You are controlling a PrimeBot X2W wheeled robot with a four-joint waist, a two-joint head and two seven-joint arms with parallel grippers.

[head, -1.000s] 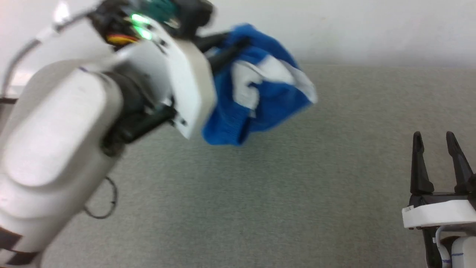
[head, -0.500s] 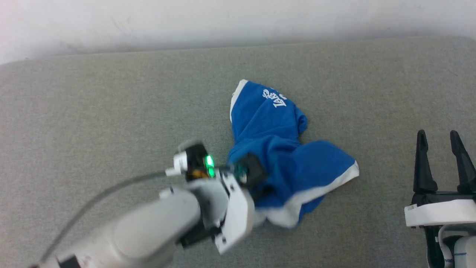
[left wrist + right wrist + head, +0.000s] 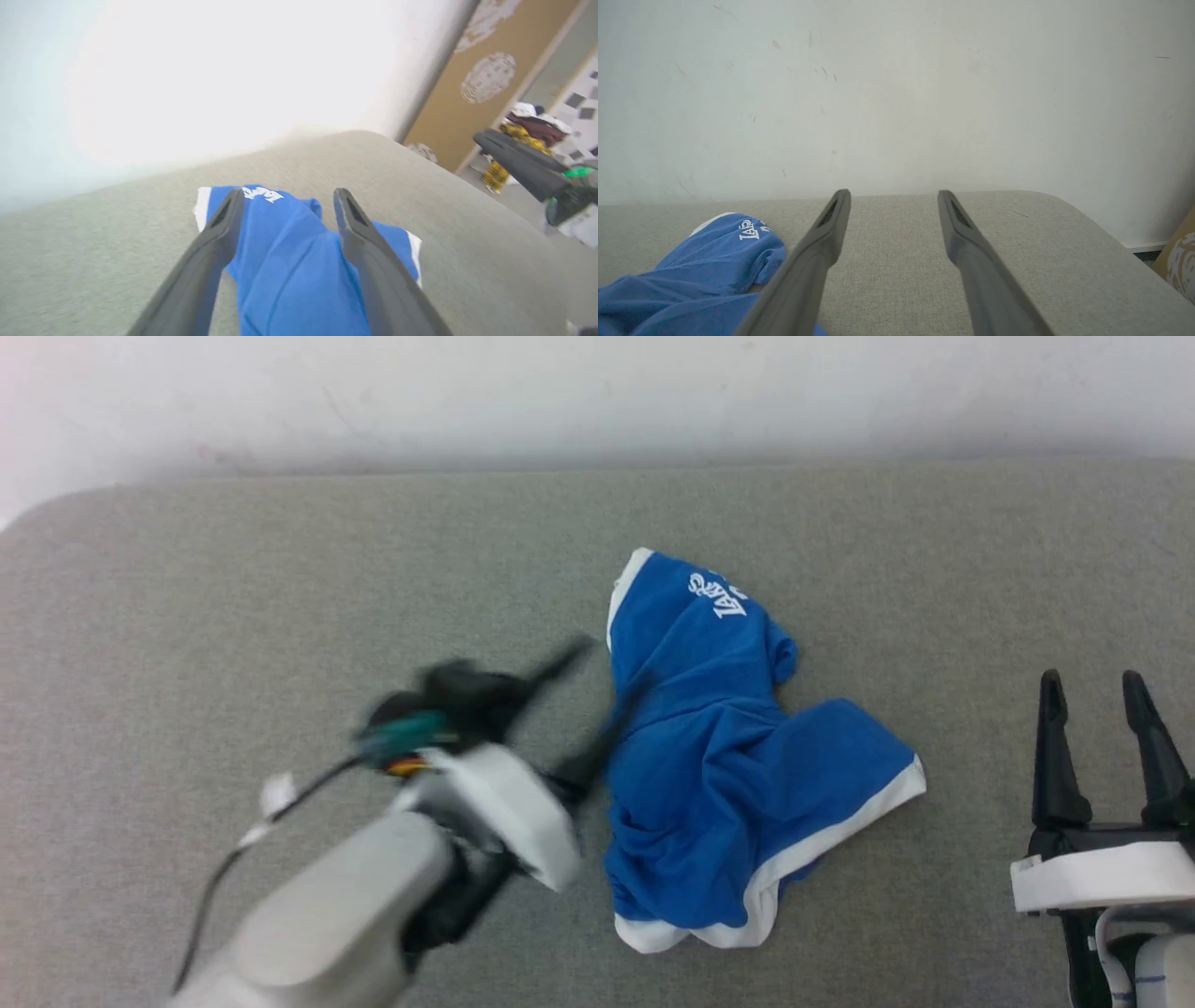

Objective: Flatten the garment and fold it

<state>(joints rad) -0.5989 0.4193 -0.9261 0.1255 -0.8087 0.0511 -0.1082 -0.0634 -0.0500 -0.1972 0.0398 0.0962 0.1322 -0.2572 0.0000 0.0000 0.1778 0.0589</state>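
The garment (image 3: 738,756) is royal-blue with white edge bands and white lettering near its far end. It lies crumpled in a heap on the grey table (image 3: 280,579), right of centre. My left gripper (image 3: 611,667) is blurred and open, its fingers just off the heap's left edge with nothing between them. The left wrist view looks past my left gripper (image 3: 287,196) onto the garment (image 3: 289,270) below. At the lower right my right gripper (image 3: 1090,686) stands open and apart from the cloth. From my right gripper (image 3: 894,193), the garment (image 3: 691,275) lies at the lower left.
A white wall (image 3: 597,392) runs along the table's far edge, and the table's far corners are rounded. Beyond the table's right end stand a tan panel (image 3: 486,79) and a pile of clothes (image 3: 528,121). Bare grey surface lies left of the garment.
The left gripper carried the garment down from the air onto the table, let go and opened. It has drawn back to the heap's left. The right gripper stayed put.
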